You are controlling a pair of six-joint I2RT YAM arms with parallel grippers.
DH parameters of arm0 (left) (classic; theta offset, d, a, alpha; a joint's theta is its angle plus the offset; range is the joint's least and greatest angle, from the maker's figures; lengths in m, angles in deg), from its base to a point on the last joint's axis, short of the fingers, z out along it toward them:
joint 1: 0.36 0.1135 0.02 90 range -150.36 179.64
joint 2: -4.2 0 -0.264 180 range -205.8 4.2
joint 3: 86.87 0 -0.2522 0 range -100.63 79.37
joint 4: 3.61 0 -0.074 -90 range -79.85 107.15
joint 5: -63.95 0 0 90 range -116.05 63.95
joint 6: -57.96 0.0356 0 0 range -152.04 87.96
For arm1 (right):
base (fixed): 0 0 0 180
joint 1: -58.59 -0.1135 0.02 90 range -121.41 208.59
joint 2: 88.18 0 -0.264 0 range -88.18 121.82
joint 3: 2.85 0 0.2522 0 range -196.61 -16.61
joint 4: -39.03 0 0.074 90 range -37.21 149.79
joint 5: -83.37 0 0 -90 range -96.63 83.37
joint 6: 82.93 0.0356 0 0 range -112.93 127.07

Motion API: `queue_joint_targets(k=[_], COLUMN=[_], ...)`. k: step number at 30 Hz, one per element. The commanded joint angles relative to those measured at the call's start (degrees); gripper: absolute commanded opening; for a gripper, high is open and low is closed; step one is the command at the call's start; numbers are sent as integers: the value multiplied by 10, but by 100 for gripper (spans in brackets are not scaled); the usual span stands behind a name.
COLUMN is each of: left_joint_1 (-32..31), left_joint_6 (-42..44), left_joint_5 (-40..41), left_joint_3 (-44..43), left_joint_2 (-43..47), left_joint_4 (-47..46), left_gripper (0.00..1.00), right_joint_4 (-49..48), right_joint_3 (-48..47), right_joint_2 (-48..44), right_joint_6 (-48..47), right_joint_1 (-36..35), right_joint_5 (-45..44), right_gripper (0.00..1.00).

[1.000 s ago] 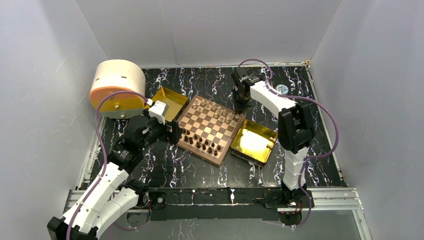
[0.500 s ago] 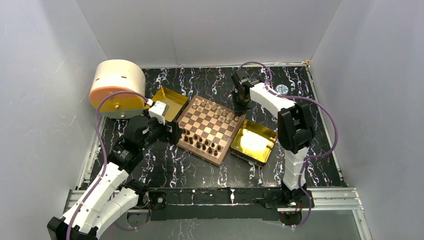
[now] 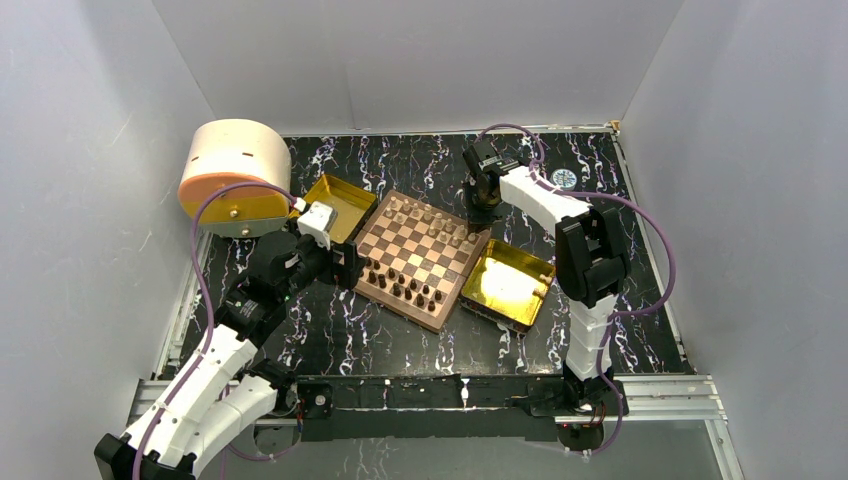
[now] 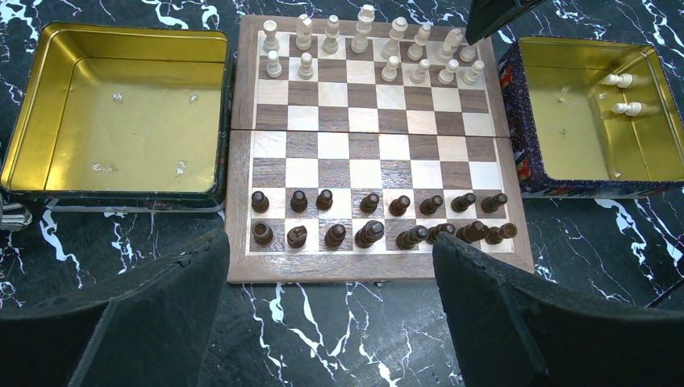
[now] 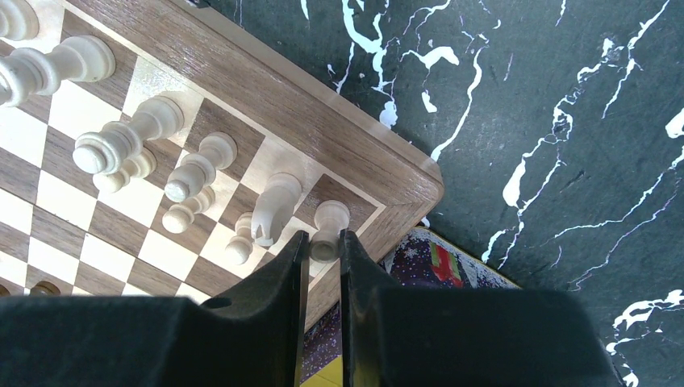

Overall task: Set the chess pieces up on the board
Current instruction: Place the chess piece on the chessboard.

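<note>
R gripper hangs over the board at the light side's corner sq, jaws pinched narrow on a light piece that looks upright there, long axis running up between the fingers, so the next move reads as a plain open-and-lift. L gripper gapes wide, empty, by the dark pieces (well apart from the action). Two light men lie in the gold tray, nearer the R arm.

2 gold tins, cream drum
</note>
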Motion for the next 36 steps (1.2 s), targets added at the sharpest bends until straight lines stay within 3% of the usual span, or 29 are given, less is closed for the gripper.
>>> queue_joint_targets(k=[1, 36], left_joint_1=[2, 2], left_joint_6=[7, 7], left_joint_5=[5, 1], left_joint_3=[4, 5], left_joint_2=[11, -1], left_joint_4=[-2, -3], left_gripper=[94, 94], right_joint_4=[-5, 8], right_joint_3=[8, 3], right_joint_2=[-6, -58], right_joint_6=[2, -2], right_joint_1=[-1, -1], right_joint_5=[-7, -12], right_gripper=[25, 45])
